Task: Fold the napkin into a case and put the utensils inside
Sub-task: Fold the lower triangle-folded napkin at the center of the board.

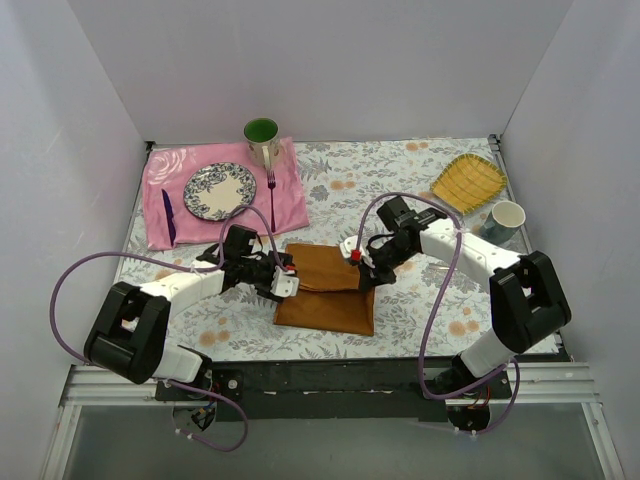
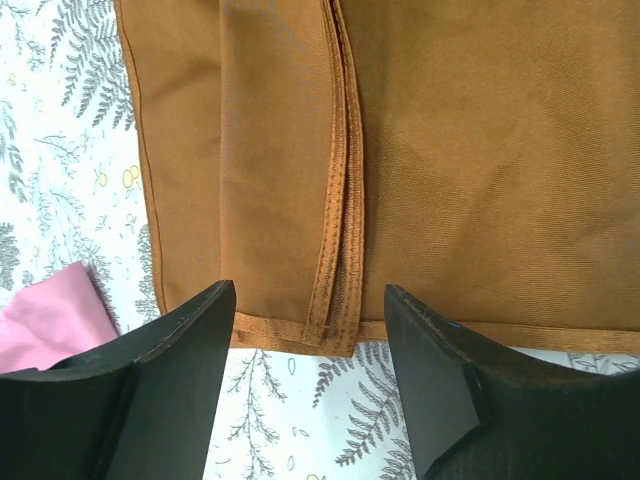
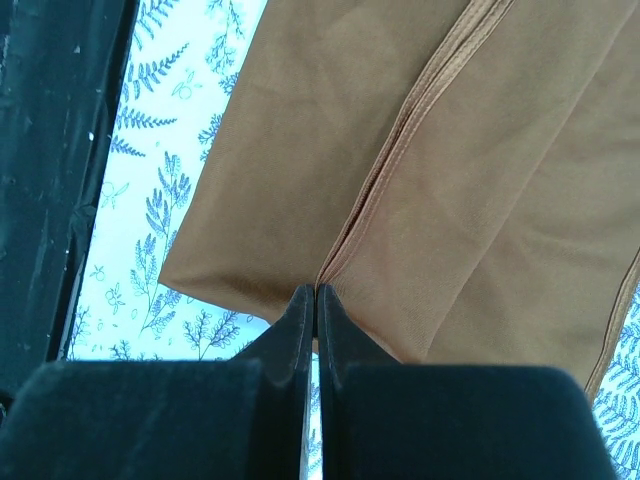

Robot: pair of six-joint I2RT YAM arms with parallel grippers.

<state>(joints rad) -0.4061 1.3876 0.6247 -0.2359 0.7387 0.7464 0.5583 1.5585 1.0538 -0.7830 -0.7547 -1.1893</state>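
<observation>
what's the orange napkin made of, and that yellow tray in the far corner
The napkin looks like satin-type woven cloth: fine weave, soft sheen, stitched hems. The yellow tray looks woven, perhaps bamboo or plastic: ribbed lines show; too small to tell.

The worktop (image 1: 420,170), covered in a pale fern-and-flower print, is seen to carry a folded rust-orange napkin (image 1: 325,300) at its near centre. A pink cloth (image 1: 290,205) is spread at the far left. At the far right a yellow woven dish (image 1: 468,182) is set, with a white cup (image 1: 505,218) placed just beside it, slightly nearer.
</observation>
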